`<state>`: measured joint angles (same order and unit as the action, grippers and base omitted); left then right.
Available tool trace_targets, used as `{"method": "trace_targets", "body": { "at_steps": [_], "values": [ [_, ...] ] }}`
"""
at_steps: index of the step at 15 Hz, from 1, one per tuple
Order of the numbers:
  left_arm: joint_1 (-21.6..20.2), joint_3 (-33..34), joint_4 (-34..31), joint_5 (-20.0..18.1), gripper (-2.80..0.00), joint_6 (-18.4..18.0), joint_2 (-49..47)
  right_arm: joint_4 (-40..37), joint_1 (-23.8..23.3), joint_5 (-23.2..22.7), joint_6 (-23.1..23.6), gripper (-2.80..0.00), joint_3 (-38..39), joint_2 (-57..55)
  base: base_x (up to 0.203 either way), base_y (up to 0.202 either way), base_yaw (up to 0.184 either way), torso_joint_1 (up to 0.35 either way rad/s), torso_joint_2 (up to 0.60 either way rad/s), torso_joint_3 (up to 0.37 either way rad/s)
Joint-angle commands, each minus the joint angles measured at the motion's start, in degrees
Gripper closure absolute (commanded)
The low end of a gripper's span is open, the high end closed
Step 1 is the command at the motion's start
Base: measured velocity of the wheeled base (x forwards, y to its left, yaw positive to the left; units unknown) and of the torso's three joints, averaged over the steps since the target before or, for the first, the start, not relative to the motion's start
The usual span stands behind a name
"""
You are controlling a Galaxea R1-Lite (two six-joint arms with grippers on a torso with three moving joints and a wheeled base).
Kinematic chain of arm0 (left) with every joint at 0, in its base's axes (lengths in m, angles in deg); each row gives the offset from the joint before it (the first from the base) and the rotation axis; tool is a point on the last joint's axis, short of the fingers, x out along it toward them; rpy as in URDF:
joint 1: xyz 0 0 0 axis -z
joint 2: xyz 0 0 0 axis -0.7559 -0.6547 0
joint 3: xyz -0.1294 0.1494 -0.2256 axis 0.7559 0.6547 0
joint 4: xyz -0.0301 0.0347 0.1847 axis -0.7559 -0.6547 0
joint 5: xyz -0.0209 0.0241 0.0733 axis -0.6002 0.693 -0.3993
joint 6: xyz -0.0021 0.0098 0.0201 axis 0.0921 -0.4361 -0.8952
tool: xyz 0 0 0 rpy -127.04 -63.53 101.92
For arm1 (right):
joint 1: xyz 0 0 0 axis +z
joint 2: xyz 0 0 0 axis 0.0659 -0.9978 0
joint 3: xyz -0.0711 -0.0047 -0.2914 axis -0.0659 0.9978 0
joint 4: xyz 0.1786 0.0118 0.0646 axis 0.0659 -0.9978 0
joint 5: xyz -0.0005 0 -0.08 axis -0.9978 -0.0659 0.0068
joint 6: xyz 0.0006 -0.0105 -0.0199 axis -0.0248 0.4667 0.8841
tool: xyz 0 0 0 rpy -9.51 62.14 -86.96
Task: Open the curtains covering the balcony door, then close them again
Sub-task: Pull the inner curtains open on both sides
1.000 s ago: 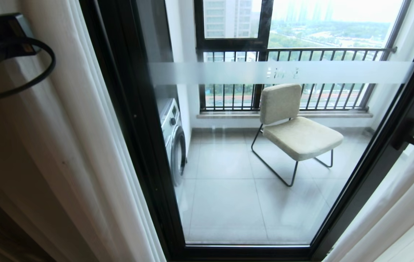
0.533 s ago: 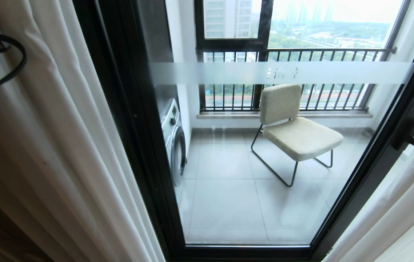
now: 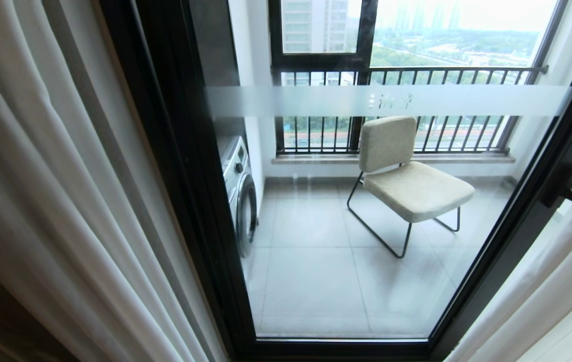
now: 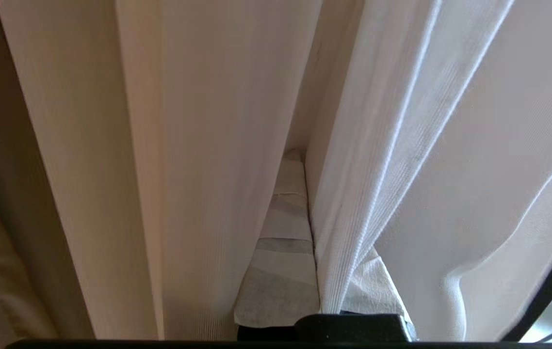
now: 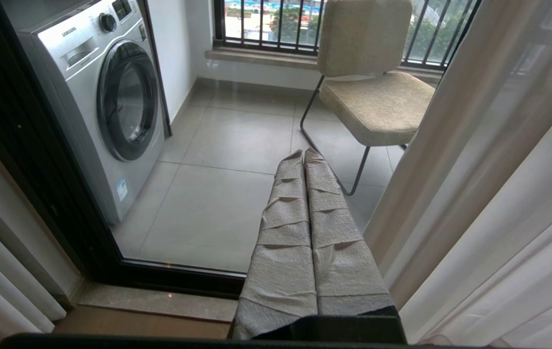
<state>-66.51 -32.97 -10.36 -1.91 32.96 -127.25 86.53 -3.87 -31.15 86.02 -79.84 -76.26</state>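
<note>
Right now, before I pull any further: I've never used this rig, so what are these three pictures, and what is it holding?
It is a two-armed robot on wheels. The wide picture comes from its head. It shows the balcony door in the middle and the curtains at either side. A chair and a washing machine stand outside. The other two pictures come from cameras on the wrists. One shows the left fingers, wrapped in pale tape, shut with a fold of curtain pinched between them. The other shows the right fingers shut together, holding nothing, pointing toward the glass.
</note>
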Motion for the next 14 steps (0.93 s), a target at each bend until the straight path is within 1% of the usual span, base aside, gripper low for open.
{"method": "trace_targets", "body": {
  "at_steps": [1,3,7,10,12,14],
  "values": [
    [-2.8,0.0,-0.6,-2.2,0.00,1.0,-0.3,0.0,0.0,-0.1,0.1,0.00,0.0,0.0,0.000,0.000,0.000,0.000,0.00,0.000],
    [-4.6,0.0,-0.7,-3.1,0.00,1.3,-0.6,0.0,0.0,-0.1,0.1,0.00,0.0,0.0,0.000,0.000,0.000,0.000,0.00,0.000],
    [-7.3,-0.1,-0.5,-3.2,0.00,1.4,-2.2,0.0,0.0,-0.1,0.1,0.00,0.0,0.0,0.000,0.000,0.000,0.000,0.00,0.000],
    [-7.9,-0.1,-0.4,-3.3,0.00,2.7,-3.9,0.0,0.0,-0.1,0.1,0.00,0.0,0.0,0.000,0.000,0.000,0.000,0.00,0.000],
    [-9.6,-0.4,-0.4,-3.3,0.00,3.7,-5.3,0.0,0.0,-0.1,0.1,0.00,0.0,0.0,0.000,0.000,0.000,0.000,0.00,0.000],
    [-12.2,-1.4,-0.3,-3.6,0.00,3.8,-7.1,0.0,0.0,-0.1,0.1,0.00,0.0,0.0,0.000,0.000,0.000,0.000,0.00,0.000]
  ]
}}
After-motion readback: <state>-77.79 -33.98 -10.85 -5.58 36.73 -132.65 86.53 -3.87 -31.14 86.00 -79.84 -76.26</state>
